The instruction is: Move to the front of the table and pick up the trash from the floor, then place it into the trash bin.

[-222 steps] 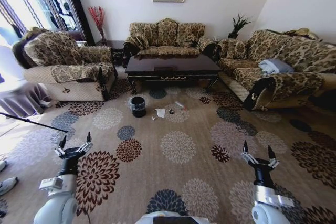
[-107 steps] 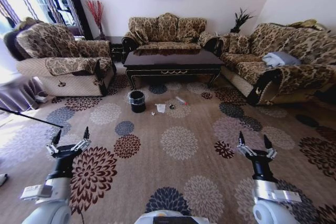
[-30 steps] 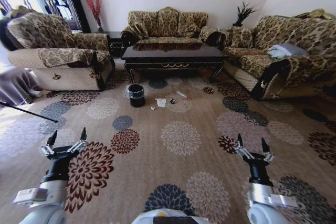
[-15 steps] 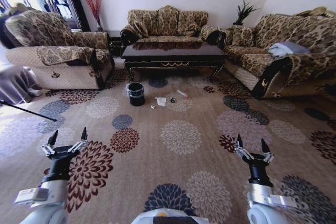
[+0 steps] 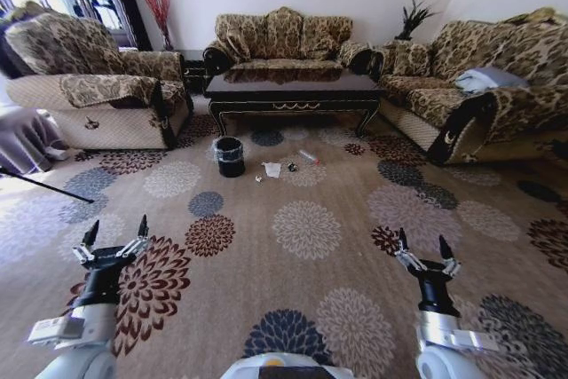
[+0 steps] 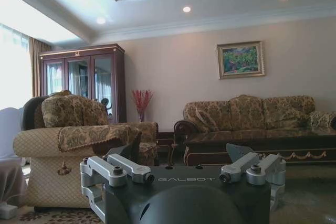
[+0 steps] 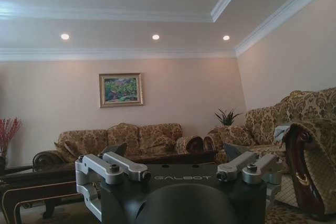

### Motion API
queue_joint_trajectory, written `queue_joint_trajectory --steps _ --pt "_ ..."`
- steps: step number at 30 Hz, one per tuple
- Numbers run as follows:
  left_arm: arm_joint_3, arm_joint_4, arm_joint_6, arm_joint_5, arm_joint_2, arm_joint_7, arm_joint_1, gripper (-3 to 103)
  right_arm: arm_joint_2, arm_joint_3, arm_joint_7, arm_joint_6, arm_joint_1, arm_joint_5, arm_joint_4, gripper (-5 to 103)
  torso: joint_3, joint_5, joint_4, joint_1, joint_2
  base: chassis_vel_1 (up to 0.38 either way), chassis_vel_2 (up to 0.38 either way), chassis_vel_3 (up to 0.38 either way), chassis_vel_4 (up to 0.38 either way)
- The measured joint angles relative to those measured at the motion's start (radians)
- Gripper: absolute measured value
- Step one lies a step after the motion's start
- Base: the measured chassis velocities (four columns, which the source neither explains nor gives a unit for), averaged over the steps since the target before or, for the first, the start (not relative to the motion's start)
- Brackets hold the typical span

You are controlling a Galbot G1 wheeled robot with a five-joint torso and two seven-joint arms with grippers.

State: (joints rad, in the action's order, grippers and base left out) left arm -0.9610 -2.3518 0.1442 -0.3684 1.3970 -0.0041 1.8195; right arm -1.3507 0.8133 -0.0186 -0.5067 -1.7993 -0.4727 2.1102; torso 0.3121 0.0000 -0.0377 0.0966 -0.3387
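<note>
Two grippers hang low over the flower-patterned carpet [image 5: 306, 228], both with their fingers spread apart and holding nothing: the left gripper [image 5: 114, 233] at the near left, the right gripper [image 5: 421, 250] at the near right, each well short of the litter.

Across the room stands the long low dark glossy wooden coffee table [image 5: 293, 90] with gold scroll trim on its front, set between a patterned brown-and-gold armchair [image 5: 98, 82] on the left, a matching sofa [image 5: 282, 40] behind it against the wall, and another matching sofa [image 5: 470, 86] on the right.

On the carpet just in front of the table, toward its left end, sits the small round black trash bin [image 5: 230, 155], lined with a crinkly clear plastic bag. The trash lies beside it on the floor: a flat white paper napkin [image 5: 272, 169] near the bin, a small crumpled dark wrapper [image 5: 292, 167] just past the napkin, a tiny silvery scrap [image 5: 259, 179] on the near side, and a clear slim plastic bottle [image 5: 307, 156] lying on its side closest to the table.

From the left wrist view the same table [image 6: 262, 148] shows beyond the spread fingers [image 6: 119, 167].
</note>
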Motion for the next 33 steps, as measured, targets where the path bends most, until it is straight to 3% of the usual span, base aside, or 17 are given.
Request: queue_joint_trajectory --steps 33 --pt "0.011 0.015 0.002 0.017 0.006 0.002 -0.004 100 0.002 0.001 -0.013 -0.004 0.016 0.016 -0.013 100 -0.089 0.0000 0.0000 -0.036 0.125 0.000 0.000 0.000 0.000"
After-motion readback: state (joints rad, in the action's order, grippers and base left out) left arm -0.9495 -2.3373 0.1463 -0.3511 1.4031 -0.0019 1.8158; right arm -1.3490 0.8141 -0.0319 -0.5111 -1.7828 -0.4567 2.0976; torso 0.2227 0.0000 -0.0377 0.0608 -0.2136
